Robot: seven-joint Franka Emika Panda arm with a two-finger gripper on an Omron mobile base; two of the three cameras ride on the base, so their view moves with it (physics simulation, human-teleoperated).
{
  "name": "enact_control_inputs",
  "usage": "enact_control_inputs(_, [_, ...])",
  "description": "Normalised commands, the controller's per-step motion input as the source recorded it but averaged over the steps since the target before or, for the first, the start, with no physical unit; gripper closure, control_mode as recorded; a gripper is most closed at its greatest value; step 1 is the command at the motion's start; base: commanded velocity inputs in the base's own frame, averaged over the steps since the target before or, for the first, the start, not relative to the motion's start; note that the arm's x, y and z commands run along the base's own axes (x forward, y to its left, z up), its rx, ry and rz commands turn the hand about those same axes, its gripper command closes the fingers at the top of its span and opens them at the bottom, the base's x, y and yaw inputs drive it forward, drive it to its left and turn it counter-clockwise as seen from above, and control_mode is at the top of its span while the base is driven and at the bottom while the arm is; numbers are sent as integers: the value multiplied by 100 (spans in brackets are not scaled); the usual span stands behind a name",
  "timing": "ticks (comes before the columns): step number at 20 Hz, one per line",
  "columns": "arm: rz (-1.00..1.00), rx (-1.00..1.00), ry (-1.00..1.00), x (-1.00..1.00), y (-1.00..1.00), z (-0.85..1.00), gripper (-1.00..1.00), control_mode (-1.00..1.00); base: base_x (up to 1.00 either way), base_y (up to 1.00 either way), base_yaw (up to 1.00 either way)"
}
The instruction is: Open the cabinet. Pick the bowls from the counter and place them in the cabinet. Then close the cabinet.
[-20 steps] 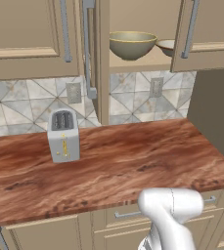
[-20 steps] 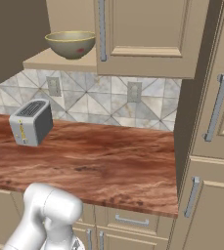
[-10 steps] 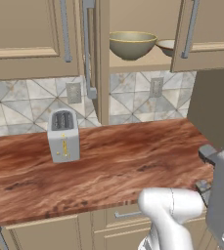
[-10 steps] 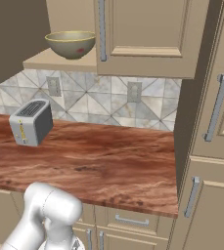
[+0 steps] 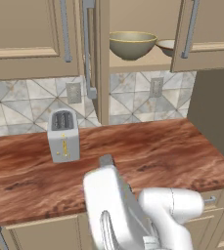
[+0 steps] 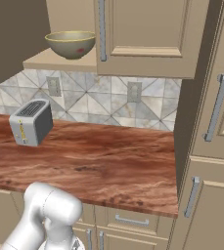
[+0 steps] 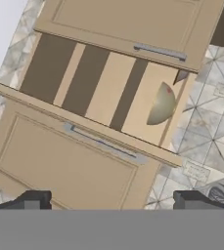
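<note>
The bowls are sitting up top on the shelf of the cabinet, doors hanging open, while the gripper is pointing at it spread wide, holding nothing.

Beige cabinet with raised-panel doors and grey bar handles, its shelf holding an olive-tan bowl with a yellowish rim and a second bowl with a cream inside. Below it, a backsplash of grey and white marbled tiles in a diamond pattern, and a reddish-brown wood-grain counter. A silver-grey toaster carries a small yellow mark on its front.
</note>
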Motion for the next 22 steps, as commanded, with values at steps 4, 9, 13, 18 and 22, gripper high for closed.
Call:
enact_control_inputs(4, [-15, -3, -4, 22, 99, -1, -100, -100, 0, 0, 0])
enact_control_inputs(9, [-2, -6, 7, 39, 64, 0, -100, -100, 0, 0, 0])
enact_control_inputs(13, [0, 0, 6, 71, 2, 0, -100, -100, 0, 0, 0])
enact_control_inputs(18, [0, 0, 1, 98, -16, -9, -100, -100, 0, 0, 0])
enact_control_inputs(22, [0, 0, 0, 82, -8, -4, -100, -100, 0, 0, 0])
